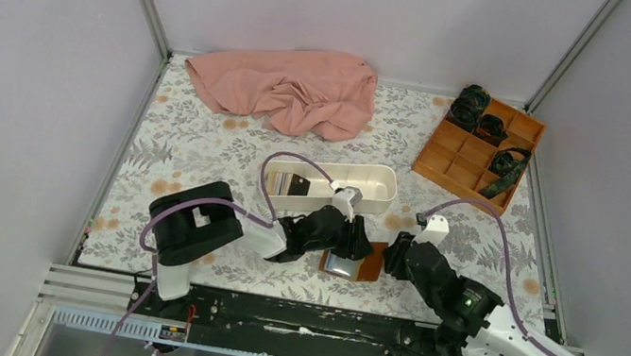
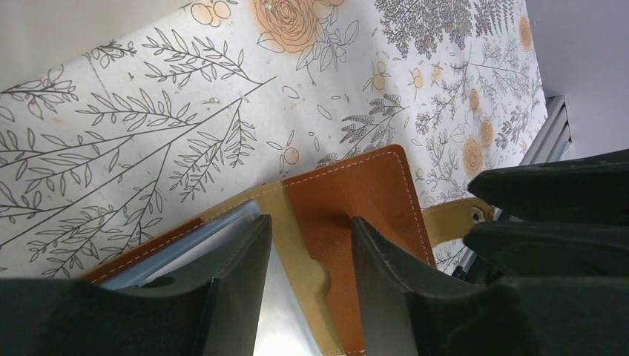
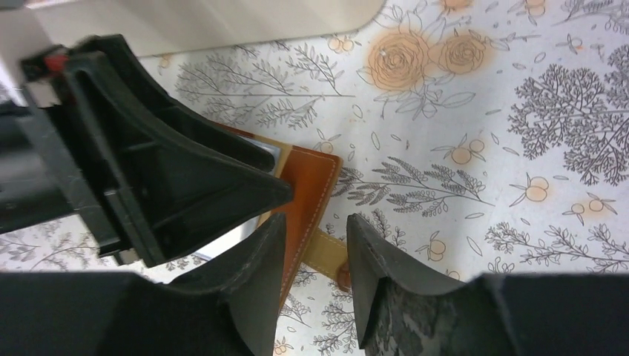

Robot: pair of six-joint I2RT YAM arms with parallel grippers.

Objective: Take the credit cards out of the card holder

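Leather card holder flat beneath left jaws

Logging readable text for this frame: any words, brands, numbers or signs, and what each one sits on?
None can be read.
The card showing in the open card holder looks blank from here; any print on it is too small or hidden to read.
No label shows on the white tray or the orange box.

Overhead, wrist close-ups sharing card holder
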